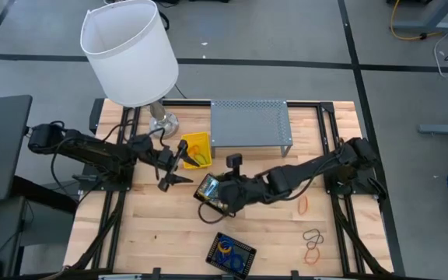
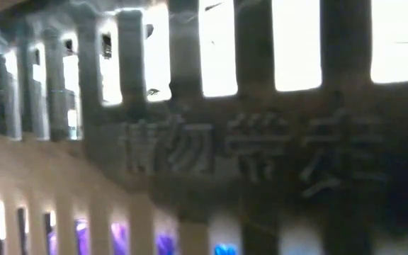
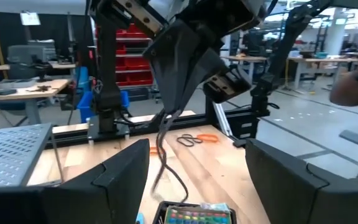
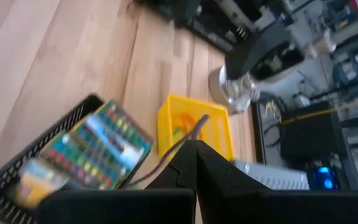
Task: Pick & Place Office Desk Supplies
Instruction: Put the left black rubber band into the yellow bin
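Note:
My right gripper point(image 1: 225, 189) is shut on a thin dark rubber band point(image 3: 162, 146) above a small black tray point(image 1: 205, 201) that holds a crayon box point(image 4: 98, 149). The tray lies on the table's middle. My left gripper point(image 1: 179, 163) stands open just left of it, pointing level toward the right gripper, with nothing between its fingers point(image 3: 123, 177). Behind the tray stands a yellow bin point(image 1: 195, 149). Loose rubber bands point(image 1: 312, 243) and an orange one point(image 1: 303, 204) lie on the wood at the right. My right gripper pinches the rubber band between its two shut fingertips point(image 4: 194, 146), coming slanting down from the table's right. The band's strands point(image 3: 166, 163) hang slack below the fingers, and the lower end point(image 3: 182, 190) reaches down toward the crayon box.
A lamp with a big white shade point(image 1: 129, 50) stands at the far left, its base point(image 4: 236, 87) beside the yellow bin. A grey mesh stand point(image 1: 250, 124) is at the far middle. A black mesh tray point(image 1: 230, 250) with blue bands sits near the front edge and fills the low view.

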`<state>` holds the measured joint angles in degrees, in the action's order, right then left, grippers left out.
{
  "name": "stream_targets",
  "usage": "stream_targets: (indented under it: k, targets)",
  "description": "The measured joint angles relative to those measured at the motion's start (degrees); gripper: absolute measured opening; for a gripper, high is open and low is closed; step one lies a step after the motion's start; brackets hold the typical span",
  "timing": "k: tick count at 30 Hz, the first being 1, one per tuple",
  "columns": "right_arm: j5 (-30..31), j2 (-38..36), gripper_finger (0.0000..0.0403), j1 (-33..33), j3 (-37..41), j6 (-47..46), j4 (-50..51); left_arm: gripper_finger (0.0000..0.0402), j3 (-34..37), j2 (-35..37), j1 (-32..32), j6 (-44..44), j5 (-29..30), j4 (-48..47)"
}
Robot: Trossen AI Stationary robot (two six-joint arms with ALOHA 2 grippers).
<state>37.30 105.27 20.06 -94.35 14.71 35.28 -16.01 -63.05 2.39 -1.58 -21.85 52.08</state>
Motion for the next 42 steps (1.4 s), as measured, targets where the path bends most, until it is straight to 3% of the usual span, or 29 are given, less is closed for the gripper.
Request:
stream_targets:
  k: [11,22,32,42]
  targets:
    - [-5.9,0.0,0.0,-2.67,0.0,7.43,-10.15,0.0267,0.0,-0.21,-2.49,-0.88,6.87,0.21]
    - [-9.86,0.0,0.0,-3.29,0.0,10.24,-16.24,0.026,0.0,-7.16,-2.49,0.18,6.71,7.73]
    - [-15.16,-0.02,0.0,-4.26,0.0,11.1,-20.08,0.0229,-0.03,-12.81,-2.49,2.22,1.84,18.67]
    - [-19.39,-0.02,0.0,-5.59,0.0,11.1,-23.49,0.022,-3.68,-17.42,-3.12,2.2,0.36,18.4]
